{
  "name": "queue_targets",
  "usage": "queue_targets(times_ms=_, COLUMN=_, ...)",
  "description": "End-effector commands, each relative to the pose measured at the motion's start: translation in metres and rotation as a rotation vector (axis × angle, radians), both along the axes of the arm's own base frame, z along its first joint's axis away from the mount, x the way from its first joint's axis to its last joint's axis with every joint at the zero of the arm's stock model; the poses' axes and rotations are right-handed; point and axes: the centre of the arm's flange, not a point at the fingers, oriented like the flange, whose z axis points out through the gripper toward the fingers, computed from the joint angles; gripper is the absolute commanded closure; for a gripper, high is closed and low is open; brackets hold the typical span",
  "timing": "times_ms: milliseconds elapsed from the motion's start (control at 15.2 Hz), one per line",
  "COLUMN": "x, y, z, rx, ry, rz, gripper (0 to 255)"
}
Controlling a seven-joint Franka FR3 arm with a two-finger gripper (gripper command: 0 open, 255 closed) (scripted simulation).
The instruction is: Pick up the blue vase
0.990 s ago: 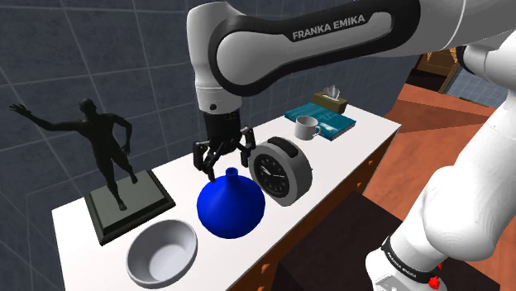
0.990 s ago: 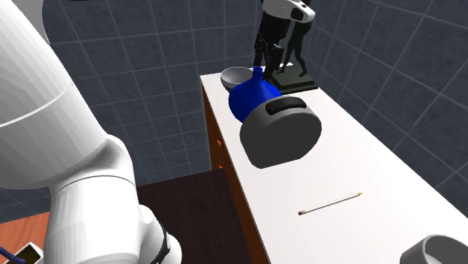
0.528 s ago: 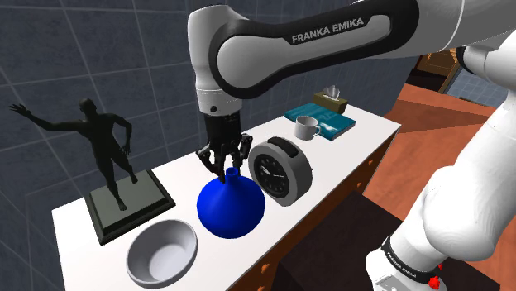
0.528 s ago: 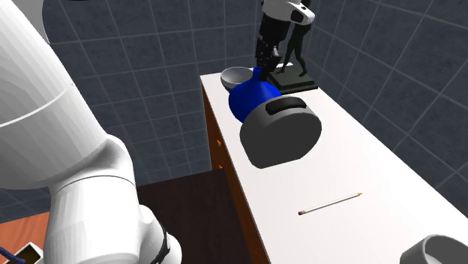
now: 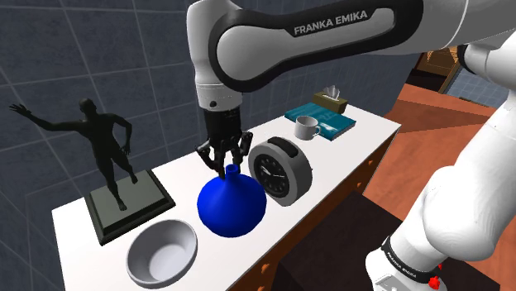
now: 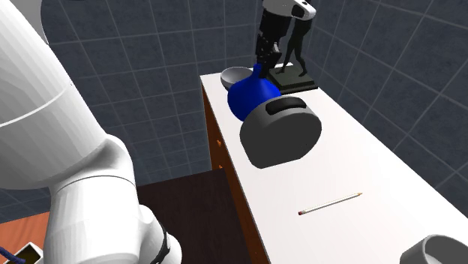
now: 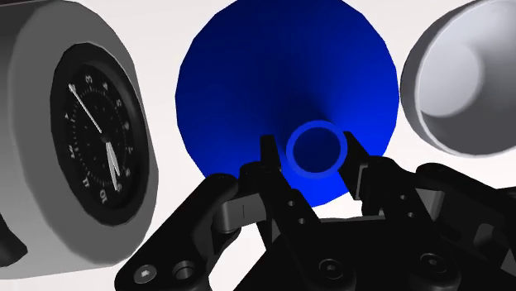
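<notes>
I see the blue vase [image 5: 231, 202] upright just above the white tabletop [image 5: 364, 139], between the grey alarm clock [image 5: 281, 169] and the pale bowl [image 5: 161, 252]. The clock is just beside its round body, the bowl is near on the other side. The tool [image 5: 225, 162] hangs straight above the vase and points down. In the wrist view its two black fingers [image 7: 269, 155] stand on opposite sides of the narrow neck and seem to press on the rim, so I judge the tool is clamped on the neck of the vase. The body seems to be just off the tabletop, so I think the lift has just begun.

To do this step well, I would pull straight up and slowly. The neck is thin and round while the body below is wide and probably heavy, so the vase may turn or swing between the pads. A sideways move could push it into the clock. I would rise a little, check that the vase hangs without tilting, then go higher. The dark statue [image 5: 112, 157] stands farther off and should not interfere.
</notes>
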Motion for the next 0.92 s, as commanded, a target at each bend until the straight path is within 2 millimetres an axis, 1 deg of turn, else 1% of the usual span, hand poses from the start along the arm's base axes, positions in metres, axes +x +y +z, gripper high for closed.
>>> queue_targets(times_ms=0, x=0.0, y=0.0, z=0.011, rx=0.0, ry=0.0, rz=0.0, gripper=255)
queue_targets(times_ms=726, x=0.0, y=0.0, z=0.069, rx=0.0, ry=0.0, rz=0.0, gripper=255)
queue_targets(times_ms=858, x=0.0, y=0.0, z=0.07, rx=0.0, ry=0.0, rz=0.0, gripper=255)
